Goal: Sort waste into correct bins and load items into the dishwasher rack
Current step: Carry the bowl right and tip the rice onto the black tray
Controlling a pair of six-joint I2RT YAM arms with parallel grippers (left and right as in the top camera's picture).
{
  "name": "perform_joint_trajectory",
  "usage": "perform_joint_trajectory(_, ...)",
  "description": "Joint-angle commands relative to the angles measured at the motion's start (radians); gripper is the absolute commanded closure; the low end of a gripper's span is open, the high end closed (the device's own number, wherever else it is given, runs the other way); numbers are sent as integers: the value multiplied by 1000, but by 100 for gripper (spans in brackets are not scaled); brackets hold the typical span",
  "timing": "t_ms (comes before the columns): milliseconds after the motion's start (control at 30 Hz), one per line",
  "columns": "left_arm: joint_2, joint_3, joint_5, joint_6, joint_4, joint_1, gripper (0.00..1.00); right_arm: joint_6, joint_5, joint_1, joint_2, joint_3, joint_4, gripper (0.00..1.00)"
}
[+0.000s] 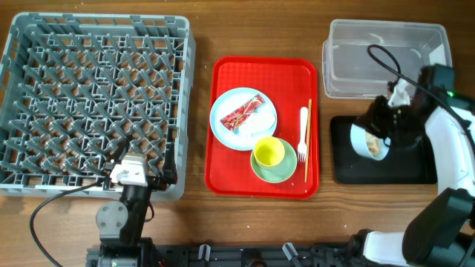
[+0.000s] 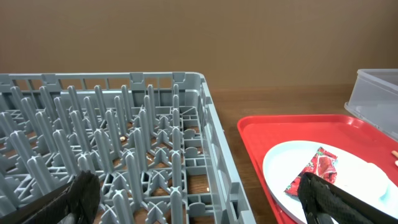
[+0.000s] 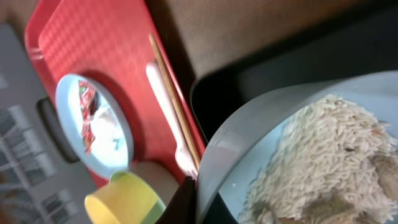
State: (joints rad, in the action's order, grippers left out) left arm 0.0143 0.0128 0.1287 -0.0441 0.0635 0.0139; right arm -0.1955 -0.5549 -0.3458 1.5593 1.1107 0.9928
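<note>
The right gripper (image 1: 387,124) is pinched on the rim of the small blue bowl (image 1: 365,139), one dark finger (image 3: 185,200) outside the wall and the other just inside it. It holds the bowl over the left part of the black tray (image 1: 349,172). I cannot tell whether the bowl touches the tray. Whitish rice (image 3: 329,155) lies heaped inside the bowl, with a few darker lumps along its lower edge in the right wrist view. The clear tub (image 1: 349,70) sits just behind the black tray, near the table's far right corner. The red tray (image 1: 230,170) is in the middle of the table, between the black tray and the big grey rack (image 1: 104,21). On it, a round plate (image 1: 223,122) carries the red wrapper (image 1: 243,113) with the white tissue (image 1: 261,117) beside it. Just in front of the plate, the yellow cup (image 1: 268,152) stands inside the green bowl (image 1: 278,174). The white fork (image 1: 303,133) lies along the red tray's right side, tines toward the front, with the chopsticks (image 1: 309,141) just beside it, nearer the rim. The left gripper (image 2: 199,193) hangs at the rack's front right corner with its fingers (image 2: 78,196) spread wide and holding nothing. The rack's pegs and right wall fill the view between them.
</note>
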Motion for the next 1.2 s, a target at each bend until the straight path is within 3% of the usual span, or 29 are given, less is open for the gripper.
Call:
perform_joint_trajectory(0,-8,-7,9,-1,1,1,0,169,-338,-150,-12,-81,-18,96)
perform_joint_trajectory(233,-8,-7,9,-1,1,1,0,319,-727,-386,-12,-158,-53,96)
perform_joint_trajectory(633,-8,-7,9,-1,1,1,0,230,-809,-480,22,-182,-117,96)
perform_joint_trajectory(900,-8,-7,9,-1,1,1,0,-108,-1068,-500,80,-384,-563,96)
perform_joint_trajectory(1167,-8,-7,9,-1,1,1,0,-346,-1069,-518,80,-385,-714,96)
